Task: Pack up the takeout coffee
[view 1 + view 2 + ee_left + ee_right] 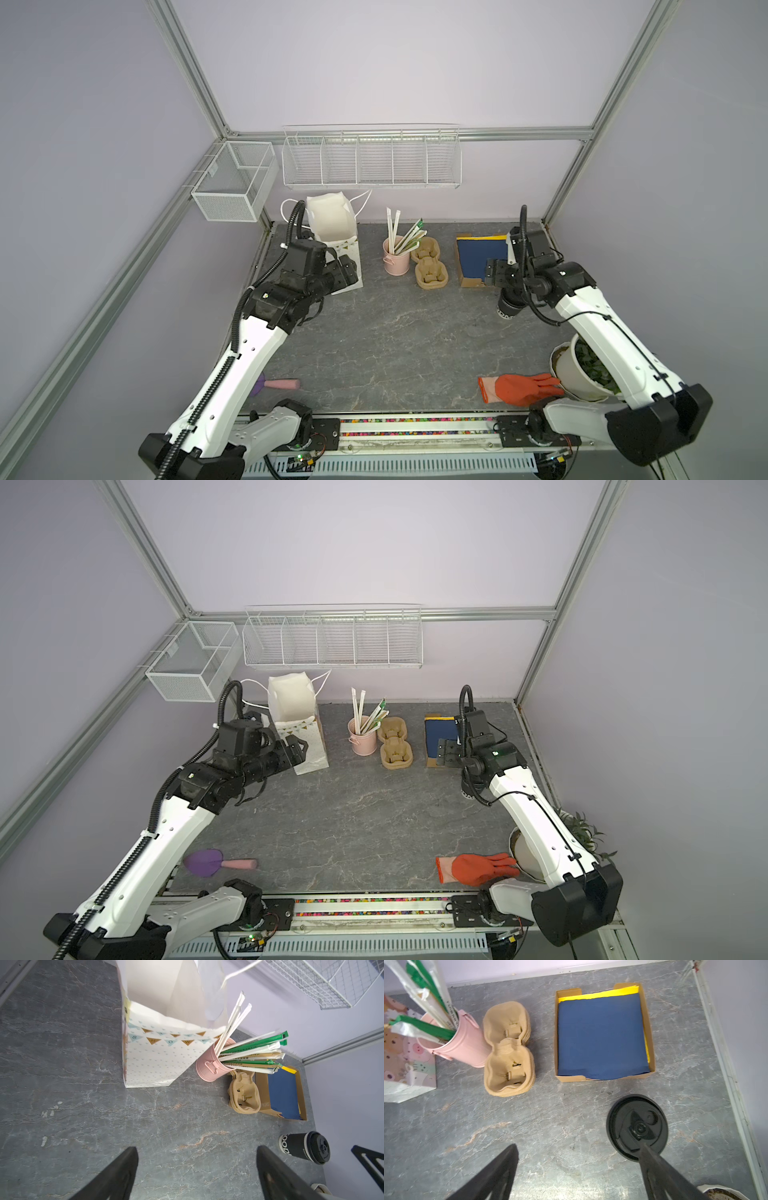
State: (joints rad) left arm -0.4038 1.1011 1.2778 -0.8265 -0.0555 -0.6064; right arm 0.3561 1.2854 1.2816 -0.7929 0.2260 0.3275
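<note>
black-lidded and upright, the takeout coffee (636,1127) stands on the grey table (529,1122) near its right edge, just in front of the cardboard box of blue napkins (602,1032); we read it as not yet packed. right gripper (578,1147) hangs above it with jaws spread wide and nothing between them. one finger crosses the lid in the right wrist view, though we cannot tell whether it touches. we judge that the wide spread suits a grasp around the cup's body. left gripper (196,1149), likewise wide and empty, hovers beside the white paper bag (158,1053), whose mouth stands open, presumably so that it can be steadied as the receiving container. brown pulp carriers (508,1049) and the pink cup of straws (467,1047) sit between bag and box, apart from the coffee, leaving bare table in front of them.
</note>
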